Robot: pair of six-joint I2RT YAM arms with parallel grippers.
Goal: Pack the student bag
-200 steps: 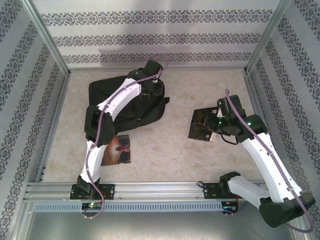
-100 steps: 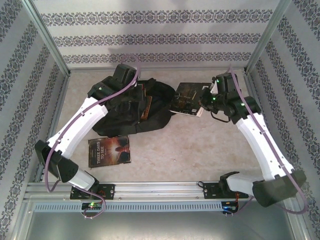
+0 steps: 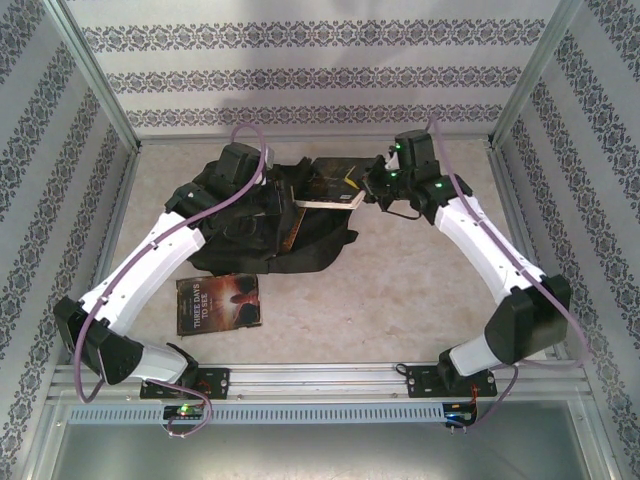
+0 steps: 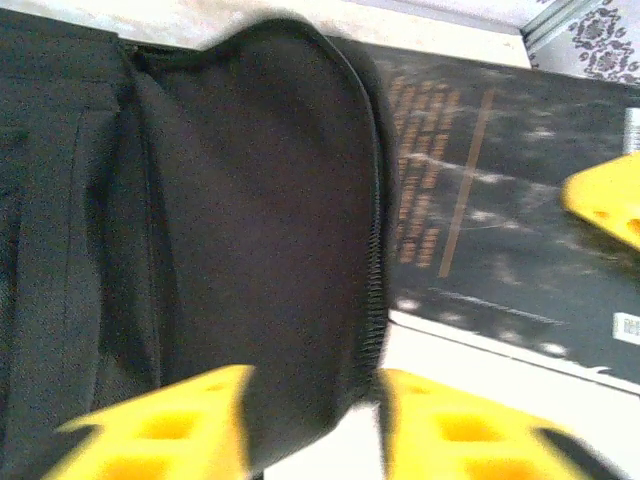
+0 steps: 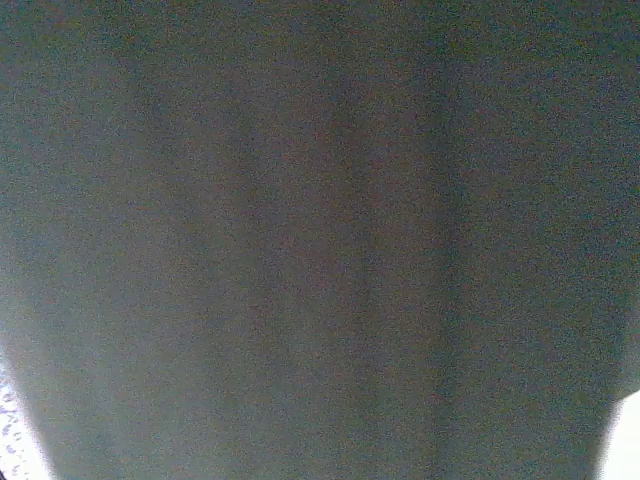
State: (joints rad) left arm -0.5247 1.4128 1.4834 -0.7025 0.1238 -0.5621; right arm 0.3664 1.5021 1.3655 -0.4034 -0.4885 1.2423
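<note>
The student bag [image 3: 235, 235], black and soft, lies at the back left of the table. My left gripper [image 3: 266, 186] is opening around its zippered flap [image 4: 270, 230], which runs between the yellow fingers [image 4: 165, 425] and is held up. My right gripper [image 3: 368, 190] is shut on a dark book [image 3: 328, 185] held tilted over the bag's mouth. In the left wrist view that book [image 4: 500, 230] sits just beyond the flap, with a yellow finger [image 4: 605, 205] of the right gripper on it. An orange-edged book [image 3: 293, 218] shows inside the bag. The right wrist view is dark, covered by the book.
Another book titled "Three Days to See" [image 3: 218, 302] lies flat on the table [image 3: 400, 290] in front of the bag, beside the left arm. Metal frame posts and patterned walls enclose the table on three sides.
My right arm has carried the dark book from the right side leftward and back to the bag's mouth. My left arm has swung out, and the bag's flap is raised.
</note>
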